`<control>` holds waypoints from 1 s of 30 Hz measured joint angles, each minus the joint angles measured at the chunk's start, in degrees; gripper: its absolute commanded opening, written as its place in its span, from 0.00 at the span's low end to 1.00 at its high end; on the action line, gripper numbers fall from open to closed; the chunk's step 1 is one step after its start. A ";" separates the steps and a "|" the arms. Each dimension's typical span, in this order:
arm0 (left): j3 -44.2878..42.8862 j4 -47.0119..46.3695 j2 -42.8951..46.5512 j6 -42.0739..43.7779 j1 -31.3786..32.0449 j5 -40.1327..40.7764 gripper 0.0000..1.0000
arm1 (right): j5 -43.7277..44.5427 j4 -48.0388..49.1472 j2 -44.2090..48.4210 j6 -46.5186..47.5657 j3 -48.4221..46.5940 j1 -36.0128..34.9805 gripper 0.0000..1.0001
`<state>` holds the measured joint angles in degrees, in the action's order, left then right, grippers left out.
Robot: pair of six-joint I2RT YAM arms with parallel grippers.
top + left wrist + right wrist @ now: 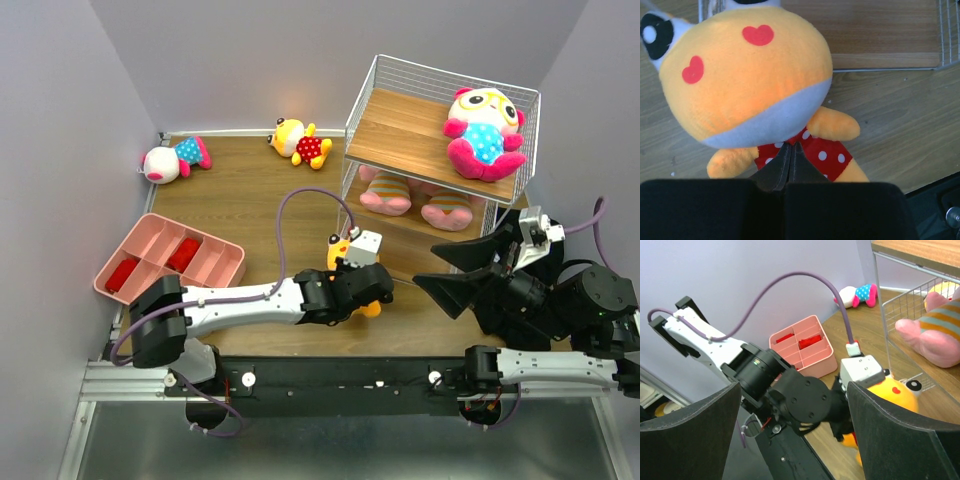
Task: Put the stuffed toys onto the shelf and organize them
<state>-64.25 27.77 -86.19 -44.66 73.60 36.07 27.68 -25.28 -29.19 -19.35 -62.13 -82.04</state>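
My left gripper [362,292] is shut, its tips above the red dotted outfit of a yellow toy [750,75] that lies just in front of the shelf [400,125]. My right gripper [425,265] hangs wide open and holds nothing, to the right of that toy and near the shelf's front. On the top tier sits a white-faced toy [485,130]. One pink striped pig lies on the tier below. A second yellow toy [298,140] and a second white-faced toy [172,158] lie on the table at the back.
A pink divided tray [150,235] with red pieces in it stands at the left, near the left arm's base. Purple walls close the table at the back and both sides. The left arm's cable [300,195] loops over the middle.
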 measured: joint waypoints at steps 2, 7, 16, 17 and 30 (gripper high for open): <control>-0.04 -2.91 -1.49 1.14 0.09 0.07 0.00 | -0.09 0.50 0.15 0.35 0.00 0.00 0.92; -1.03 -8.52 -5.60 5.07 1.18 0.13 0.00 | -0.57 2.01 1.95 1.01 0.28 0.00 0.92; -7.21 -8.35 -10.82 5.62 6.45 2.54 0.00 | -0.35 4.37 6.58 1.53 1.55 0.00 0.91; -7.26 -8.41 -10.95 5.62 6.75 2.54 0.00 | -0.33 4.55 6.88 1.62 1.95 0.00 0.91; -7.74 -15.50 -14.19 9.01 6.10 2.56 0.00 | -0.31 5.09 8.22 1.68 2.80 0.00 0.91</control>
<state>-71.99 12.27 -100.38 -35.66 79.70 38.63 27.38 -20.18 -20.97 -17.67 -59.33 -82.04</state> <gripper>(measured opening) 0.007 0.908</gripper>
